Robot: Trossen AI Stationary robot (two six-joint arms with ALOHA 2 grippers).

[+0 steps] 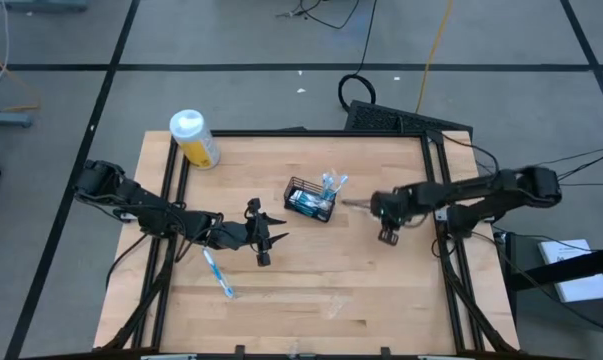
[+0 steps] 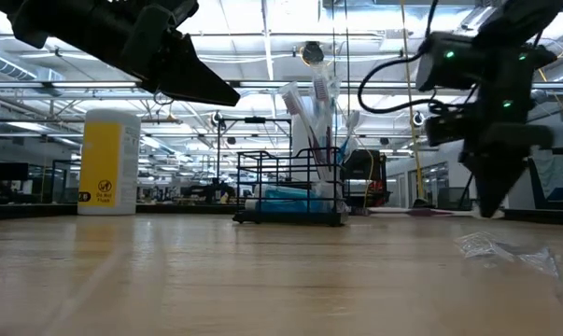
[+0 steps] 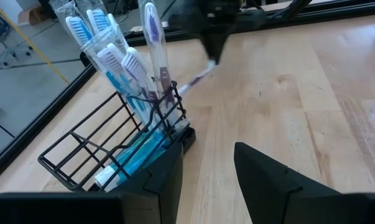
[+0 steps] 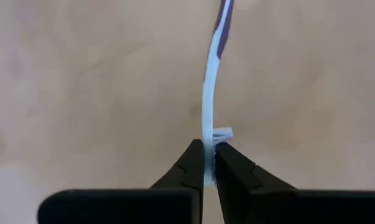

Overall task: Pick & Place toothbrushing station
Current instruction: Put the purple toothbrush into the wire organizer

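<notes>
The black wire basket [image 1: 309, 203] stands on the table's far middle, with packaged white-and-blue toothbrushes [image 3: 122, 62] upright in it and teal tubes [image 3: 134, 158] lying on its bottom. My left gripper [image 1: 273, 238] is open and empty, just near-left of the basket, pointing at it [image 3: 209, 168]. My right gripper [image 1: 386, 228] is right of the basket, shut on a white-and-purple toothbrush [image 1: 354, 204]. Another blue-and-white toothbrush [image 1: 218, 272] lies flat on the table near my left arm. My right gripper pinches the white-and-purple toothbrush between its two fingers at the bristle head [image 4: 208, 140]. The fingers come from above, pointing down, and lie across the brush. The purple handle [image 4: 223, 25] reaches toward the basket, low over the table; whether it touches the table I cannot tell.
A yellow bottle with a white cap [image 1: 194, 138] stands at the far left corner. A crumpled clear wrapper [image 1: 336, 305] lies near the table's near edge, also in the low view [image 2: 505, 247]. Black frame rails [image 1: 443, 200] run along the table's sides.
</notes>
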